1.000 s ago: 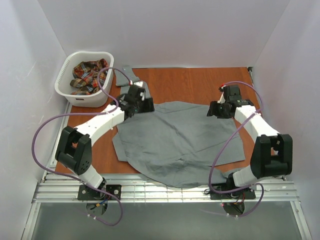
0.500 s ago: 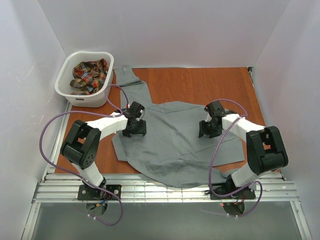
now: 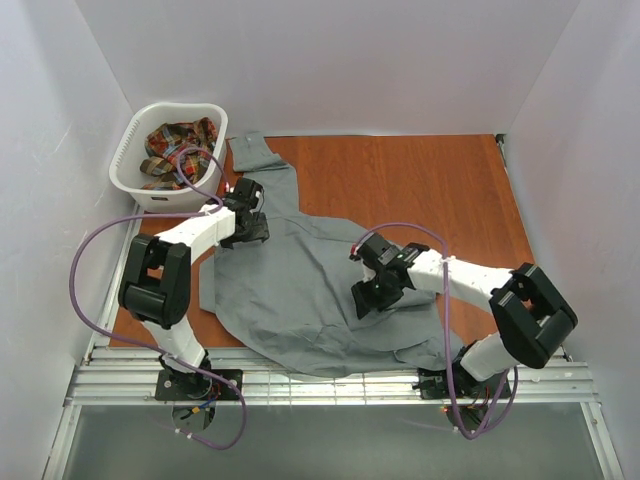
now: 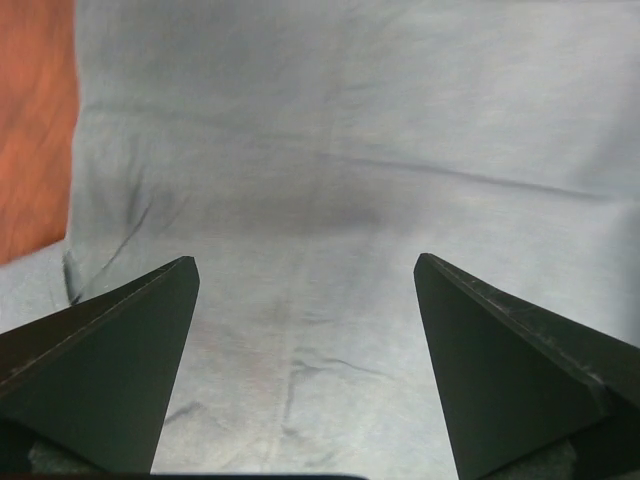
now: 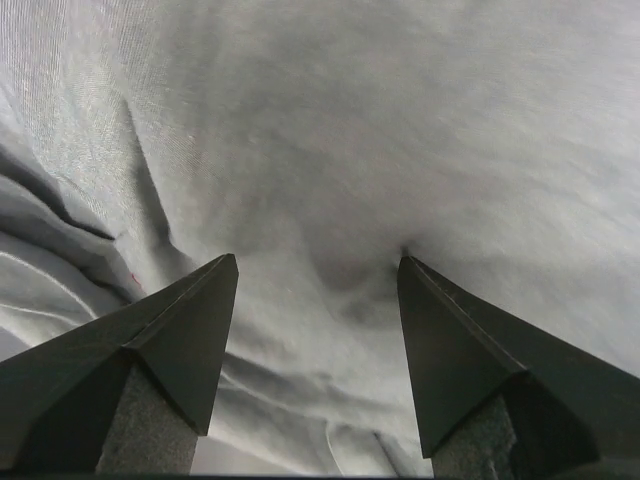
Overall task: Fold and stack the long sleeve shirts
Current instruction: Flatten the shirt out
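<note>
A: Where was the grey shirt point(image 3: 300, 290)?

B: Spread on the counter point(image 3: 420, 190), left of centre. One sleeve ran far-left toward the basket point(image 3: 135, 185), and the near hem reached the counter's near edge. The plaid shirt point(image 3: 170, 150) lay bunched in the basket, not yet touched.

A: Hands?

B: Both open, nothing held. L hand point(image 3: 245, 228) was over the far-left shoulder area, w/ flat cloth showing between its fingers. R hand point(image 3: 368, 295) was over the near-right part, tips down at rumpled cloth. Couldn't tell if they touched it.

A: So what could've gone wrong?

B: Mostly the R side, imo. The cloth there was creased, so a pinch could've caught just a wrinkle or an extra layer. Then the fold would've come up crooked or dragged the body along.

A: And L?

B: It was over plain body cloth, no seam or edge between its fingers. Closing there would prob. have bunched the middle instead of lifting a clean edge.

A: Anything else?

B: The hem was at the near edge, so any pull nearward could've slid it off the counter. And if the far-left sleeve wasn't folded in first, it'd have trailed out of the fold.
</note>
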`<state>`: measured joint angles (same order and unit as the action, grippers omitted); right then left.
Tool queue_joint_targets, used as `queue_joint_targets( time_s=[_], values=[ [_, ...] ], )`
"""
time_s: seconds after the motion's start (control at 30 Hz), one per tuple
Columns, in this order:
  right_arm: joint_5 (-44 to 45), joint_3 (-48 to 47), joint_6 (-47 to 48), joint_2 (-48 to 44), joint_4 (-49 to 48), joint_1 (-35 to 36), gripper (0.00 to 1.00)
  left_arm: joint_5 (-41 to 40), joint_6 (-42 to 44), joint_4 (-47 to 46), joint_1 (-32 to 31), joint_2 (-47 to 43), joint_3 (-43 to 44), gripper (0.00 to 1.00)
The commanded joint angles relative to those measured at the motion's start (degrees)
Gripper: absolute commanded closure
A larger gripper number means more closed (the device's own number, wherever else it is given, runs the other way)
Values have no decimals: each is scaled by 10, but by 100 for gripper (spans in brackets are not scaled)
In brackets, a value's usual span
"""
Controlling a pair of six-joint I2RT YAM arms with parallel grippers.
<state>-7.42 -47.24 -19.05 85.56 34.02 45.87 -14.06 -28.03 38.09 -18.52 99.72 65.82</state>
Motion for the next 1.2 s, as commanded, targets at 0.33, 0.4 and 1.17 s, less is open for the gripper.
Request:
queue_joint_targets(
  time_s=[0.33,0.4,1.17],
  values=[
    [-30,-163,132,-5,29,-359,42,139,27,-46,-78,-121,-115,16],
    [-74,-165,147,21,4,-382,43,161,22,-63,-78,-124,-135,16],
    [-82,-138,231,142,-33,-377,99,164,23,-132,-78,-124,-205,16]
  ],
)
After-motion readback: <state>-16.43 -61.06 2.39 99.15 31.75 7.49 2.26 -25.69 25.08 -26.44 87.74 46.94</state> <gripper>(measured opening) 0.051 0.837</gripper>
